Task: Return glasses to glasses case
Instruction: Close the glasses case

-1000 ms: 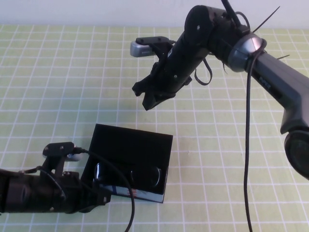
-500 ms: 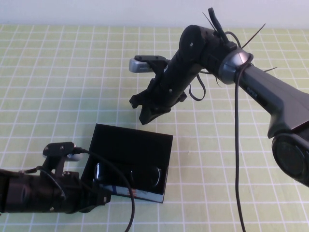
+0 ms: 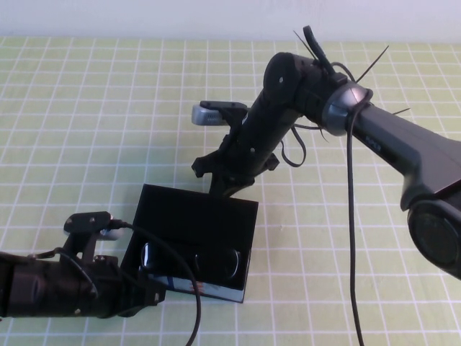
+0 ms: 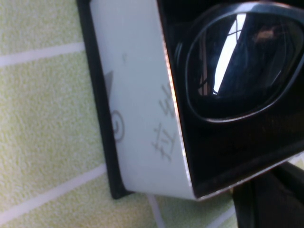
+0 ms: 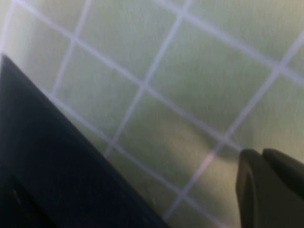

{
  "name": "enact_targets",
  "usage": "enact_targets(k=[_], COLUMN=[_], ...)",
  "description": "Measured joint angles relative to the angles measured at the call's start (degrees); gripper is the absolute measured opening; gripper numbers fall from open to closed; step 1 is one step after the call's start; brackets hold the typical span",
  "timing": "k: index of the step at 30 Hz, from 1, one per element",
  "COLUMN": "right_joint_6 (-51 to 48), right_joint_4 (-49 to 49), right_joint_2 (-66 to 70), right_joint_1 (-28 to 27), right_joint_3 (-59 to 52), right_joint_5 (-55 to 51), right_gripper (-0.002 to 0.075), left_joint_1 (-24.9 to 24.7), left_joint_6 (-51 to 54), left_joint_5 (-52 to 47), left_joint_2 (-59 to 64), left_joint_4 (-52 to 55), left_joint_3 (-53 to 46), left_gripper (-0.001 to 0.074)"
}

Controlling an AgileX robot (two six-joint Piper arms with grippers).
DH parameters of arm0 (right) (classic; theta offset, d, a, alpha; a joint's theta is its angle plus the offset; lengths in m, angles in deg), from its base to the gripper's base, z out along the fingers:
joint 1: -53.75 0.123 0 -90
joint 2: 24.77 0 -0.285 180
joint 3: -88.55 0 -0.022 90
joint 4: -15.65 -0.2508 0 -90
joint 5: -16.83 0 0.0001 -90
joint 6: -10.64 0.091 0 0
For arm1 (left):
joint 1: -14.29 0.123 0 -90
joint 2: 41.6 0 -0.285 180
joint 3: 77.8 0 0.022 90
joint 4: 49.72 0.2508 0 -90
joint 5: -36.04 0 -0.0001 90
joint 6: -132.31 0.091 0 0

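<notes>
The glasses case (image 3: 209, 216) lies open near the table's front, its black lid raised on the far side. The black glasses (image 3: 191, 261) lie inside it; one lens (image 4: 237, 61) shows in the left wrist view beside the case's pale printed side (image 4: 142, 118). My left gripper (image 3: 144, 294) is low at the case's front left corner, shut, touching that corner (image 4: 270, 199). My right gripper (image 3: 216, 180) hangs low just behind the lid's far edge, shut and empty (image 5: 270, 190); the black lid (image 5: 47, 166) fills a corner of its view.
A green cloth with a white grid (image 3: 86, 130) covers the table. A black cable (image 3: 353, 238) hangs from the right arm down to the front edge. Another cable (image 3: 180, 288) crosses the case's front.
My right gripper has come down and slightly toward me, from well above the table to just behind the lid's far edge. The left arm, case and glasses have not moved.
</notes>
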Motion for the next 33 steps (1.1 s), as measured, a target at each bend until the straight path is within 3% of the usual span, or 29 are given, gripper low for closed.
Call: enact_targets(k=[24, 33], right_joint_6=[-3.6, -3.9], right_joint_4=[-3.4, -4.7], right_joint_2=[-10.5, -13.6], right_joint_1=[0.7, 5.3], right_joint_3=[-10.4, -10.4], right_joint_5=[1.3, 0.3], right_gripper=[-0.0011, -0.0011], left_joint_1=[0.0, 0.0], left_joint_6=[0.1, 0.6], left_joint_5=[0.0, 0.1], left_joint_2=[0.0, 0.0], left_joint_4=[0.1, -0.3], left_joint_3=[0.0, 0.0], left_gripper=[-0.0004, -0.0004])
